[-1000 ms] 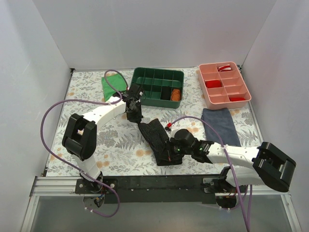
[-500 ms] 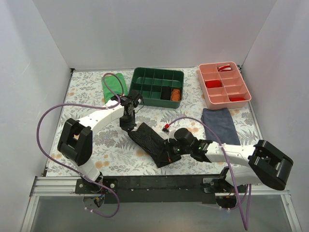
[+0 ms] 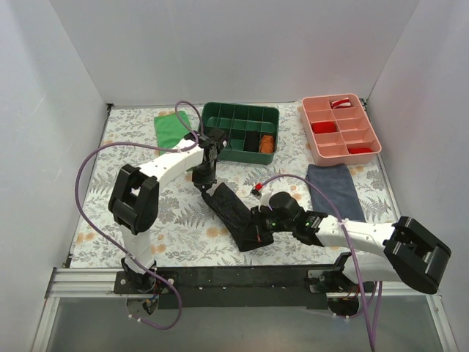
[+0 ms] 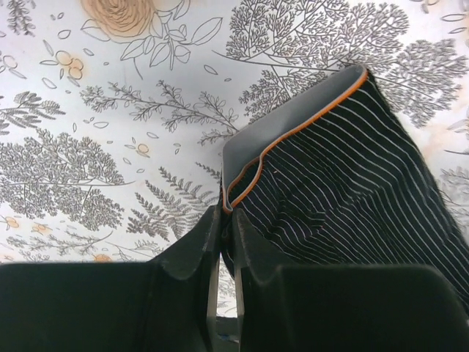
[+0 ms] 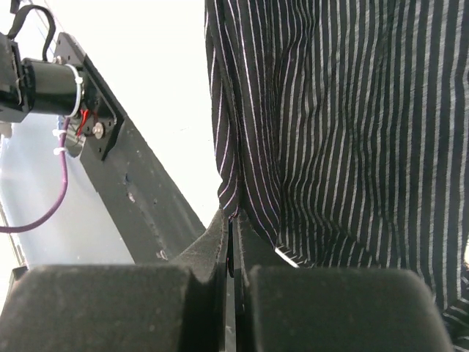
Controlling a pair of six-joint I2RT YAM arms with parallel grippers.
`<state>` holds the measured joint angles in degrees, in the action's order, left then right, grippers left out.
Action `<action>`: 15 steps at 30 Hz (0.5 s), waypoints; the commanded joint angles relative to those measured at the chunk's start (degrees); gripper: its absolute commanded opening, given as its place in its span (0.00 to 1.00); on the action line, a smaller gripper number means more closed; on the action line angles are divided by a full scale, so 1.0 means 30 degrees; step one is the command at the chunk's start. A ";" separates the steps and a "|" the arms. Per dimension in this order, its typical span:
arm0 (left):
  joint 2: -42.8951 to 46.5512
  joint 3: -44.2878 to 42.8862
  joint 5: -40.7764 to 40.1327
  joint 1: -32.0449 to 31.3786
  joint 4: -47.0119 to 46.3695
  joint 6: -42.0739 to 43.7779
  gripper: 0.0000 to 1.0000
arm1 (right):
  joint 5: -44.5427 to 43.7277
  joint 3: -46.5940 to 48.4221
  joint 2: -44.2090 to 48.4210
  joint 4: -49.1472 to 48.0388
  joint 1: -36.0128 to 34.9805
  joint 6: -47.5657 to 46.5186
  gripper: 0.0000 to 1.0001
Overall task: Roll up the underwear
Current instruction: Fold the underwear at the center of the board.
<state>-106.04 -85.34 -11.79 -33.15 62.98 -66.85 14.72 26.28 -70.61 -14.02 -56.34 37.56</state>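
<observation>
The underwear (image 3: pixel 236 215), black with pale pinstripes and a grey waistband edged in orange, is held stretched as a long folded strip just above the floral table near the front. My left gripper (image 3: pixel 204 178) is shut on its waistband corner at the far end; the left wrist view shows the grey band (image 4: pixel 293 117) pinched between the fingers (image 4: pixel 192 249). My right gripper (image 3: pixel 256 229) is shut on the striped hem at the near end; the right wrist view shows the fabric (image 5: pixel 344 117) caught between the fingers (image 5: pixel 212 242).
A green divided tray (image 3: pixel 240 130) stands behind the left gripper, a pink tray (image 3: pixel 339 128) at the back right. A green folded cloth (image 3: pixel 171 128) lies at the back left, a navy folded garment (image 3: pixel 334 191) on the right. The black front rail (image 3: pixel 242 277) runs just below the underwear.
My left gripper has shifted only slightly with the waistband, and its arm has swung in. The right gripper has barely moved; the underwear has drawn into a tighter strip.
</observation>
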 commanded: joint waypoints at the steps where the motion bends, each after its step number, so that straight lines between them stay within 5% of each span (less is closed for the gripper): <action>1: -0.0018 -0.0238 -0.1371 -0.0377 0.0687 0.0458 0.00 | 0.0161 -0.0090 0.0158 0.0014 0.0234 -0.0068 0.01; 8: 0.1273 0.1904 -0.1548 -0.0406 -0.0747 -0.0392 0.00 | 0.0805 0.0935 -0.1335 0.0308 0.0234 -0.0509 0.01; 15: -0.0274 -0.1051 -0.1285 -0.0406 -0.0545 0.0455 0.00 | -0.0629 0.1141 -0.1395 0.1274 0.0263 0.0251 0.01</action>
<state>-106.56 -82.08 -14.24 -34.35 62.67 -67.07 14.50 27.59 -74.87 -12.19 -55.70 37.39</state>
